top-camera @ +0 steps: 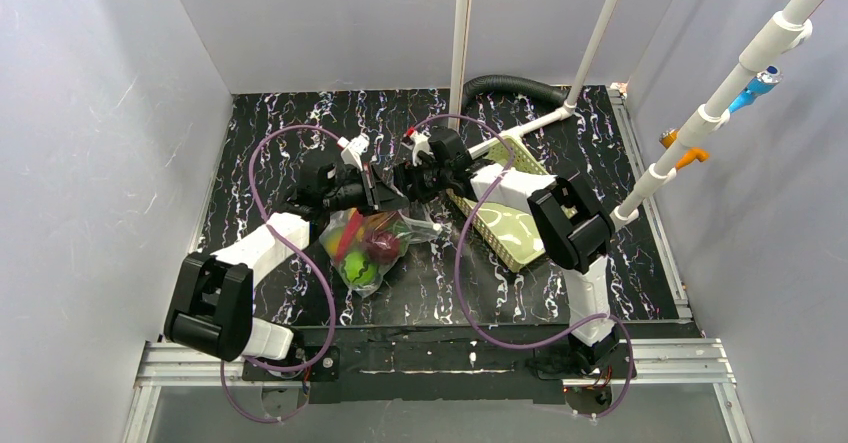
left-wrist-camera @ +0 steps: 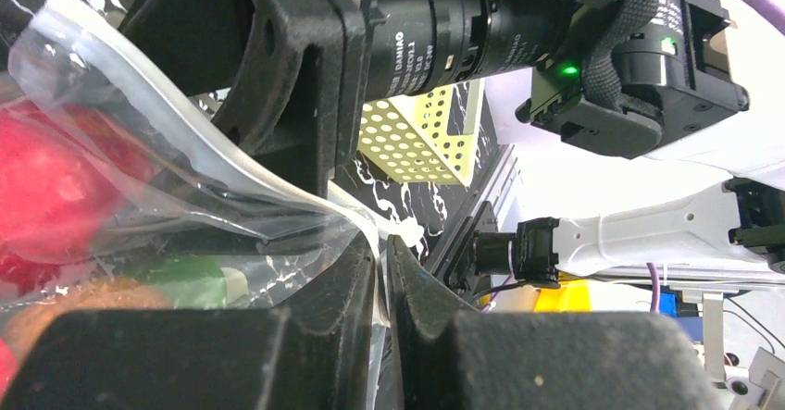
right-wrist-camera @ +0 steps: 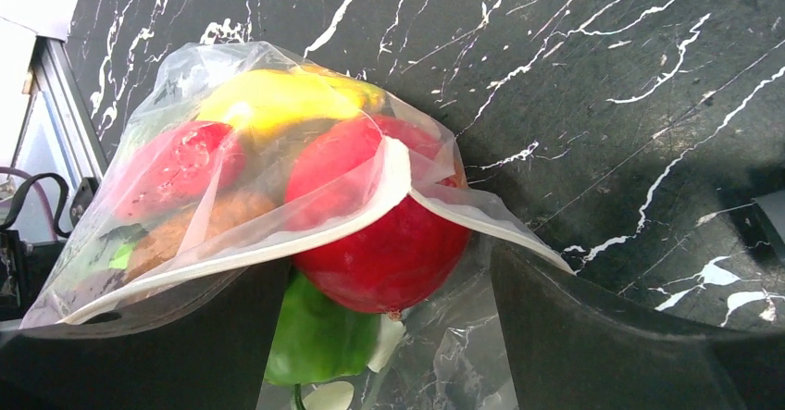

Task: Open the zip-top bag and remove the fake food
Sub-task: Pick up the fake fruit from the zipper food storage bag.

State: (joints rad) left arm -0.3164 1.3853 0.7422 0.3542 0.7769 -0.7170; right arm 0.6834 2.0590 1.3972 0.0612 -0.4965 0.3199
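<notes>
The zip-top bag (top-camera: 372, 248) lies mid-table, just on the near side of both pincers and left of the pale green basket (top-camera: 510, 228); its long axis runs from the mouth at the far end, up by the pincers, to the closed end pointing at the arm bases, slightly leftward. From above, the mouth is hidden beneath the pincers. The fake food (top-camera: 366, 253) is still inside; through the film a red round fruit (right-wrist-camera: 389, 243), a yellow piece (right-wrist-camera: 268, 100) and a green piece (right-wrist-camera: 319, 336) show, while a brownish lump is too blurred to name; the bag's near part is cut off in the right wrist view. The left pincer (left-wrist-camera: 381, 271) is pressed together on the bag's edge film; the right pincer (right-wrist-camera: 384, 276) stands spread, one white-rimmed lip draped across its fingers. The black marbled table (top-camera: 270, 113) carries everything.
</notes>
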